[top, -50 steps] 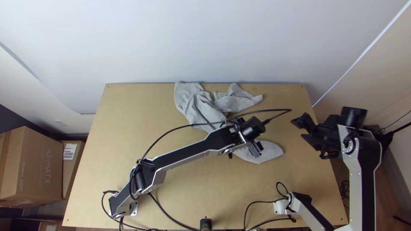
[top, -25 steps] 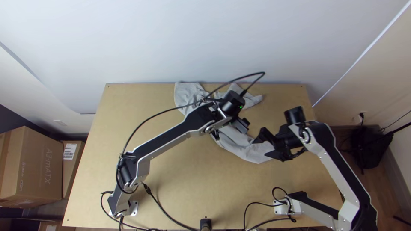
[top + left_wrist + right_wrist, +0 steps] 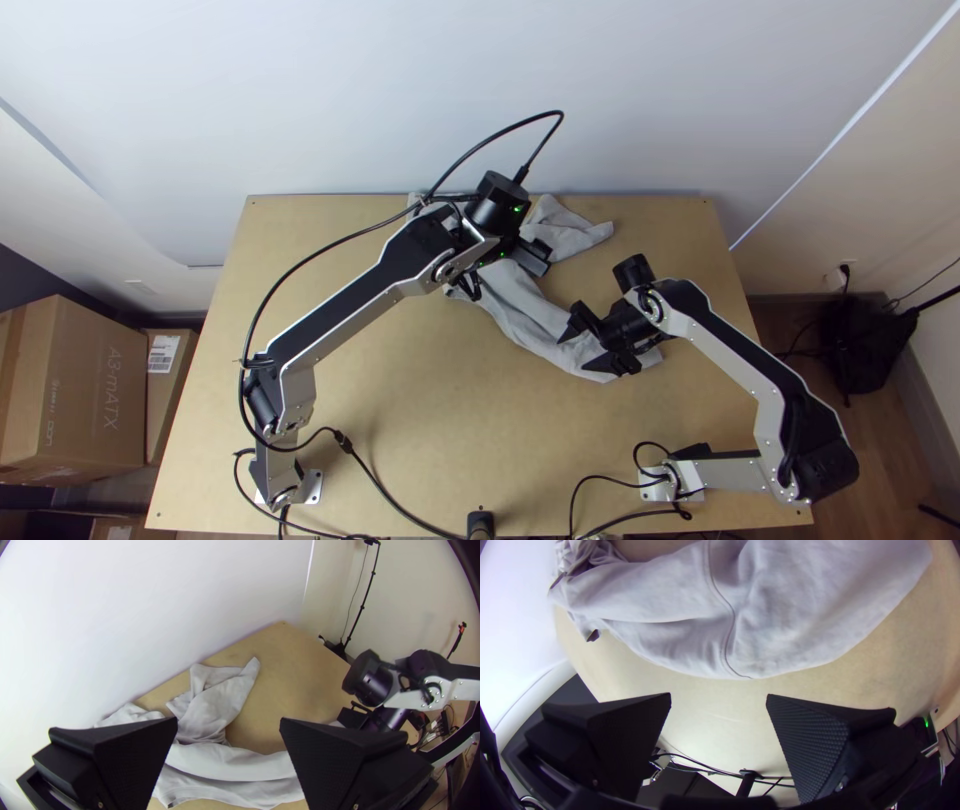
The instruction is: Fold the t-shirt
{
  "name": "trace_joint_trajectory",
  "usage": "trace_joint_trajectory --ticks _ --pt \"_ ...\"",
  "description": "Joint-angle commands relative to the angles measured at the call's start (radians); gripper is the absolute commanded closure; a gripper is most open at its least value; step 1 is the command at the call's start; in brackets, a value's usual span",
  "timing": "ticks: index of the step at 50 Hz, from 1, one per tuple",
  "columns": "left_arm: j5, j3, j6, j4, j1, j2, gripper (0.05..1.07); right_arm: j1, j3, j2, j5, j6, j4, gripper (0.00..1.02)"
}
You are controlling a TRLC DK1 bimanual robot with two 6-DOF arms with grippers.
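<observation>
The light grey t-shirt [image 3: 535, 318] lies bunched and twisted from the table's far edge toward its right side. Over its far middle part is my left gripper [image 3: 535, 258]. In the left wrist view my left gripper [image 3: 228, 727] stands open, with the shirt [image 3: 220, 695] beyond and between its fingers, not held. My right gripper [image 3: 578, 345] is above the shirt's near right end. The right wrist view has my right gripper [image 3: 719, 700] open with nothing between its fingers; the shirt [image 3: 780, 610], with a curved seam, lies below on the table.
Light wooden table [image 3: 400, 430] shows bare wood at its near middle and left. A pale wall [image 3: 450, 90] rises behind the far edge. Cables [image 3: 390, 500] run along the near edge. Cardboard boxes [image 3: 80, 390] stand off the table at the left.
My left gripper has moved left and toward the far edge over the shirt. My right gripper has come in from beyond the table's right side to above the shirt's near end. The shirt looks unmoved.
</observation>
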Motion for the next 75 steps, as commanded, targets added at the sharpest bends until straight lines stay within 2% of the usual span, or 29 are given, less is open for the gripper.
trace_joint_trajectory --ticks 1,7,9,21,24,27,34,52,57,64,75 --pt "0.007 -0.016 -0.019 0.006 0.014 -0.035 0.09 0.010 -0.017 0.057 -0.008 -0.001 0.008 0.15" --pt "0.007 -0.015 -0.019 0.023 0.025 -0.030 0.09 0.014 -0.020 0.098 -0.009 -0.021 0.015 0.16" --pt "0.007 -0.015 -0.019 0.033 0.027 -0.028 0.09 0.016 -0.020 0.111 -0.011 -0.032 0.015 0.20" --pt "0.044 -0.013 -0.062 0.096 0.048 0.011 0.09 -0.001 -0.045 0.143 -0.009 -0.041 0.054 0.65" --pt "0.044 -0.015 -0.070 0.110 0.053 0.035 0.09 -0.006 -0.046 0.137 -0.002 -0.049 0.054 0.85" --pt "0.044 -0.015 -0.085 0.125 0.056 0.056 0.09 -0.009 -0.043 0.123 0.024 -0.060 0.054 1.00" --pt "0.044 -0.015 -0.104 0.162 0.062 0.125 0.09 -0.013 -0.050 0.062 0.024 -0.073 0.035 1.00" --pt "0.044 -0.013 -0.082 0.283 0.073 0.300 0.09 -0.001 -0.059 -0.069 0.015 -0.142 -0.120 1.00" --pt "0.044 -0.013 -0.055 0.337 0.085 0.337 0.09 0.036 -0.043 -0.136 0.008 -0.175 -0.143 1.00" --pt "0.045 -0.001 -0.021 0.363 0.090 0.386 0.09 0.108 -0.031 -0.241 -0.051 -0.179 -0.143 1.00" --pt "0.079 0.017 -0.001 0.363 0.093 0.458 0.10 0.260 -0.014 -0.343 -0.057 -0.178 -0.144 1.00"
